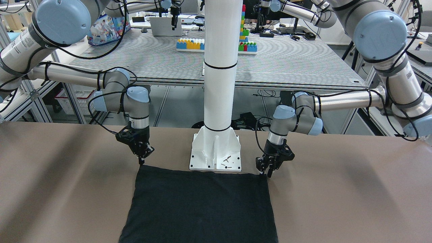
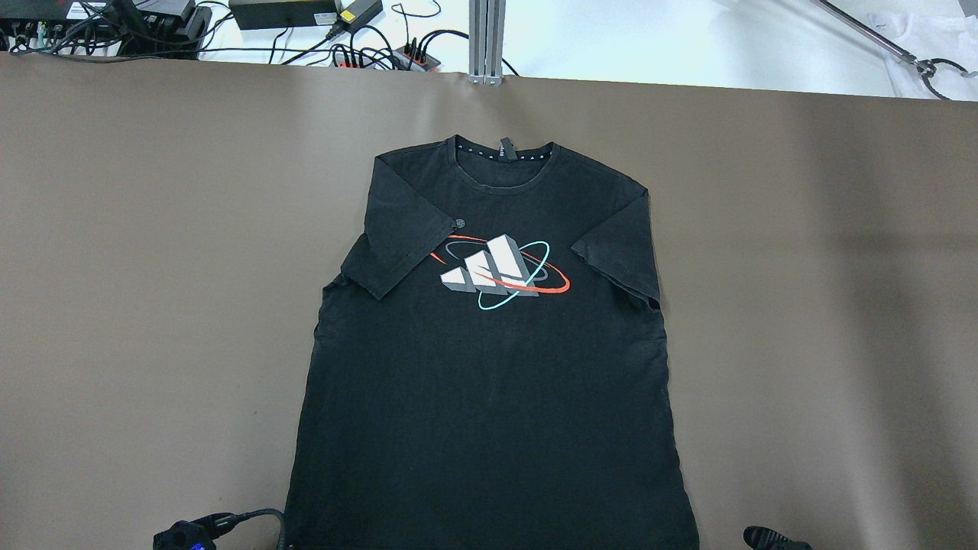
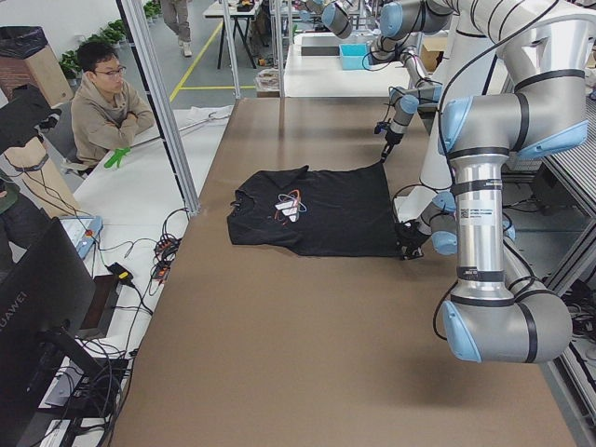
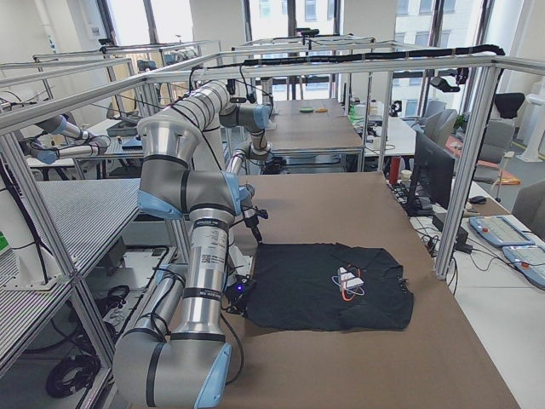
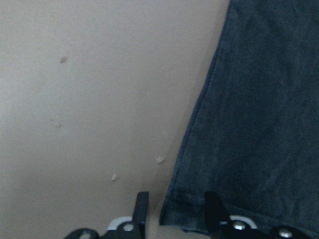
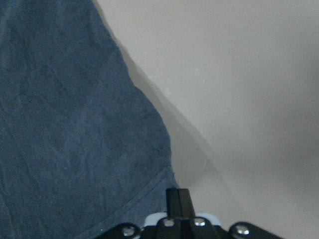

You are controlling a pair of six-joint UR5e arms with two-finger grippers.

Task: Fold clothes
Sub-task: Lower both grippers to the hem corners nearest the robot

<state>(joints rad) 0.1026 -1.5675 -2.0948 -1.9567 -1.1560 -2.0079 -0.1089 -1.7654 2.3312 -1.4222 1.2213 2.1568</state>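
The clothes are one black T-shirt (image 2: 489,367) with a white, red and teal print on its chest. It lies flat, face up, on the brown table (image 2: 114,305), collar away from me; it also shows in the front view (image 1: 202,206). My left gripper (image 5: 177,219) is open, with the hem's corner between its fingers (image 5: 142,206); in the front view it (image 1: 266,172) stands at the shirt's right corner. My right gripper (image 6: 178,201) is shut at the other hem corner, which looks pinched and slightly raised; in the front view it (image 1: 142,161) is at the left corner.
The white pillar's base plate (image 1: 216,153) stands just behind the hem, between the two grippers, with small screws on it. Cables and power bricks (image 2: 306,23) lie past the table's far edge. A seated person (image 3: 107,107) watches from beyond that edge.
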